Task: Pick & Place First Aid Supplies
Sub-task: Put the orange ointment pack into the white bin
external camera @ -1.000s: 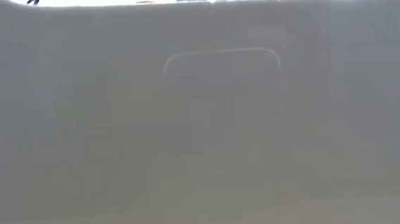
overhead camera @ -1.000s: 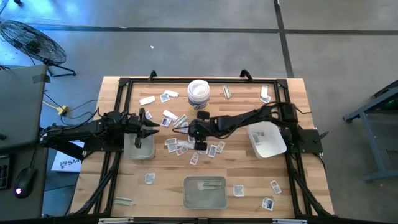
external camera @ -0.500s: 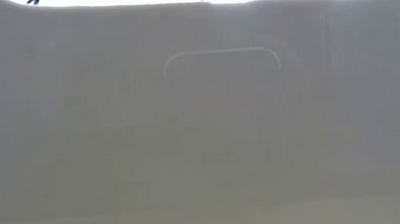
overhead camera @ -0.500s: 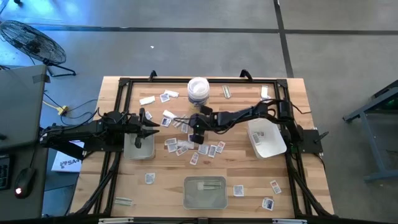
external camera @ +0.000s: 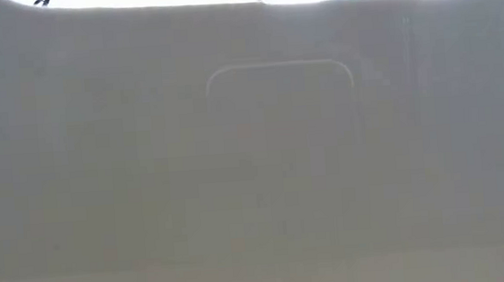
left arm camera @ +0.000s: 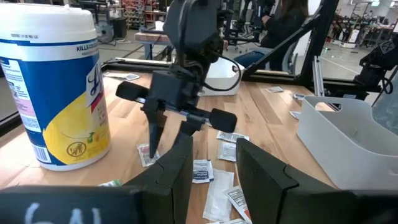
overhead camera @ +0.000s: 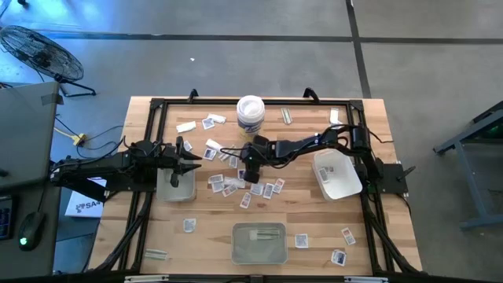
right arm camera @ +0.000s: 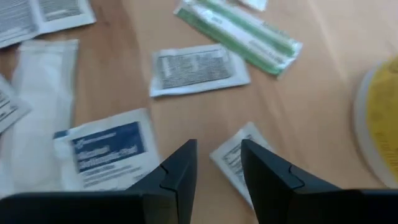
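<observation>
**Right gripper low over the packets**

I see the table [overhead camera: 314, 236] with packets [overhead camera: 236, 187] scattered around its middle, near the tub [overhead camera: 251, 115]. My right gripper [overhead camera: 250, 169] hangs just above them, fingers [right arm camera: 177, 171] apart and holding nothing; one small packet [right arm camera: 239, 158] lies between the tips. My left gripper [overhead camera: 191, 159] waits over a tray [overhead camera: 176, 189], fingers parted, empty.

light: even, bright | low view: washed white | right wrist view: blurred
</observation>
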Robot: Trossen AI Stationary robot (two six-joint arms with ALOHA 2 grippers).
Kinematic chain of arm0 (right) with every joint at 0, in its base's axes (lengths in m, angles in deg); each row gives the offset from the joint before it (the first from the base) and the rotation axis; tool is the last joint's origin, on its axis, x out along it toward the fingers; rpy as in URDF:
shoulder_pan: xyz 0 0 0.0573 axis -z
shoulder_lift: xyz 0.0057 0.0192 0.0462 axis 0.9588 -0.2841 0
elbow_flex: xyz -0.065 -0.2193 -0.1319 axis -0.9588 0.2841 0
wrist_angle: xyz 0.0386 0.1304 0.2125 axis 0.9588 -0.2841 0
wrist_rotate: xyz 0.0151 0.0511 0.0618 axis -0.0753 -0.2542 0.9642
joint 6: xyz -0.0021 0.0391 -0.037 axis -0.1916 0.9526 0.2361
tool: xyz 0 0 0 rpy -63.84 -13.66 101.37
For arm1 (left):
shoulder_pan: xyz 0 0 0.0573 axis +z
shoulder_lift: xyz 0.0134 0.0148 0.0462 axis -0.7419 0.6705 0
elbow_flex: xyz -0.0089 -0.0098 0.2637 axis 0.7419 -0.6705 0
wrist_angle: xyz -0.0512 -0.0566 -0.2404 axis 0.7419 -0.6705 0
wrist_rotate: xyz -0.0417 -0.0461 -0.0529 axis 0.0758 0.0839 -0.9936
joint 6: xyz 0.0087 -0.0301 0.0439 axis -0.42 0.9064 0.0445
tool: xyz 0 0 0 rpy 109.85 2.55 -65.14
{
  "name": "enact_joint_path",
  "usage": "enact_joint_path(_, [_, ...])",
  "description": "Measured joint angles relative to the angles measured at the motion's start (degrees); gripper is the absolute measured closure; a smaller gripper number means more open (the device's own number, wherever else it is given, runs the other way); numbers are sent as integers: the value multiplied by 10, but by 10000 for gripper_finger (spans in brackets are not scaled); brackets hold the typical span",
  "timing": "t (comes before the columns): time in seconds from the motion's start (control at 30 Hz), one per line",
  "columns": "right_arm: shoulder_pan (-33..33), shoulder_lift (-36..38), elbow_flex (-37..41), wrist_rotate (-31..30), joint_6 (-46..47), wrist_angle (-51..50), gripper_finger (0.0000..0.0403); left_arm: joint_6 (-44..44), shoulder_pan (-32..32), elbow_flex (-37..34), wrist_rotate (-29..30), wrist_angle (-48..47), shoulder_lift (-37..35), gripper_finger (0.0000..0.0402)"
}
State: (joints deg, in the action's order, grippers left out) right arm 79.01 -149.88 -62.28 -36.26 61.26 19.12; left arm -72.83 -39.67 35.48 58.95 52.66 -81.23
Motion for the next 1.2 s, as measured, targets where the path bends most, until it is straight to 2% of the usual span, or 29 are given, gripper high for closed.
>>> enact_joint_path(0.17, [1,0,0,31,6,-25,284,0,0,0,0,0,0,282])
enact_joint_path(0.4, [-3,5,-2,32,20,-66,284,0,0,0,0,0,0,282])
enact_joint_path(0.57, [-24,31,-7,46,35,-148,290,0,0,0,0,0,0,282])
enact_joint_path(0.67, [-39,58,-8,34,47,-192,298,0,0,0,0,0,0,282])
enact_joint_path(0.8, [-55,73,-8,-13,53,-194,308,0,0,0,0,0,0,282])
enact_joint_path(1.03, [-72,54,-8,-44,-29,-177,315,0,0,0,0,0,0,282])
enact_joint_path(1.2, [-63,40,-7,-48,-61,-156,302,0,0,0,0,0,0,282])
